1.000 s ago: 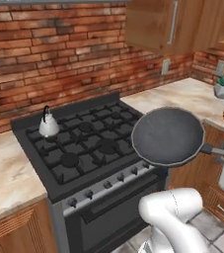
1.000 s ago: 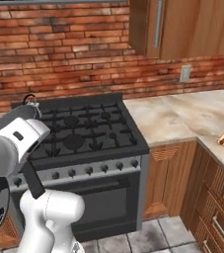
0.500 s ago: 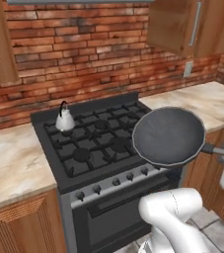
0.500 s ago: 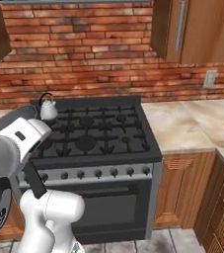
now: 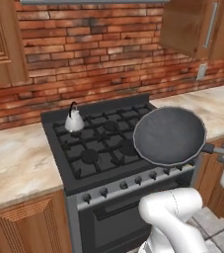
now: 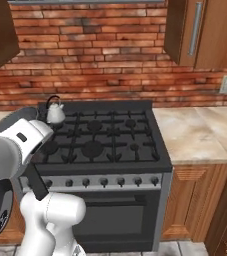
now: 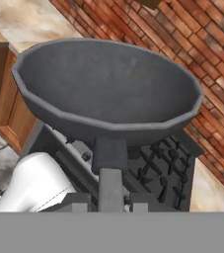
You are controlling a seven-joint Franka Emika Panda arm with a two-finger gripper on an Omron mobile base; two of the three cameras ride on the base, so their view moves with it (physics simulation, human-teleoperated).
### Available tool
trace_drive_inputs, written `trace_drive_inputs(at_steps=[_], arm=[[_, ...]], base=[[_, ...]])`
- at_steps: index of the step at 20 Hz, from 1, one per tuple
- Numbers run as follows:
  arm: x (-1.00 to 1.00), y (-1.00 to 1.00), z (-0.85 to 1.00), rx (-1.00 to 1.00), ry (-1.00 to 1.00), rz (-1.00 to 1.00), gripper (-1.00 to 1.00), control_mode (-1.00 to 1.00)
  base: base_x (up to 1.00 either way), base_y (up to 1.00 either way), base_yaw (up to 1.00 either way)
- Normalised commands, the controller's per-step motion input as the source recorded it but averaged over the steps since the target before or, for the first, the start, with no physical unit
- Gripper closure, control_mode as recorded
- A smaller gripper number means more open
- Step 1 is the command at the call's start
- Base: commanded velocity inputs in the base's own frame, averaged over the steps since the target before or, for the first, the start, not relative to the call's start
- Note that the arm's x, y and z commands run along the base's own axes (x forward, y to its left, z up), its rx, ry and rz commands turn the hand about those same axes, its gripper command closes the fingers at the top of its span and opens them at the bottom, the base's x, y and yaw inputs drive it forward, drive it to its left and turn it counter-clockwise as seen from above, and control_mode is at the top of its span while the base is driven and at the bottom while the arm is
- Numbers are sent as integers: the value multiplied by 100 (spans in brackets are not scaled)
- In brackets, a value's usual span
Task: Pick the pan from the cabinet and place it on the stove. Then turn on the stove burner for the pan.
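Observation:
The pan (image 5: pixel 169 135), round and dark grey, hangs tilted above the front right corner of the stove (image 5: pixel 96 157). Its thin black handle (image 5: pixel 215 148) runs right toward the white arm. In the hand view my gripper (image 7: pixel 111 200) is shut on that handle (image 7: pixel 110 184), and the pan's bowl (image 7: pixel 108 84) tips up ahead of it, over the stove grates (image 7: pixel 163 170). The stove (image 6: pixel 100 142) has a row of small dark knobs (image 6: pixel 102 181) along its front. The cabinet (image 5: pixel 197 27), reddish-brown with a long silver bar handle, hangs on the wall at the upper right.
A small silver kettle (image 5: pixel 74 121) stands on the back left burner. Marble counters (image 5: pixel 15 163) flank the stove on both sides. Low wooden cabinets (image 6: pixel 195 205) stand under the counter. A brick wall (image 5: pixel 93 64) runs behind, with another wall cabinet (image 5: pixel 2 44) at the left.
The whole picture has shifted: the base has turned to the left and the stove now sits nearer the middle. The pan stays held in the same spot relative to the arm.

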Motion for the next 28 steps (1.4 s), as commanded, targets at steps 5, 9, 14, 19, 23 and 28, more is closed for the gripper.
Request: trace_drive_inputs(at_steps=[5, 9, 14, 19, 23, 28], arm=[[0, 0, 0, 0, 0, 0, 100, 100], [0, 0, 0, 0, 0, 0, 100, 100], [0, 0, 0, 0, 0, 0, 100, 100], [0, 0, 0, 0, 0, 0, 100, 100], [0, 0, 0, 0, 0, 0, 100, 100], [0, 0, 0, 0, 0, 0, 100, 100]], base=[[28, 0, 17], [31, -10, 22], [41, -19, 25], [22, -32, 18], [7, -44, 10], [14, -33, 7]])
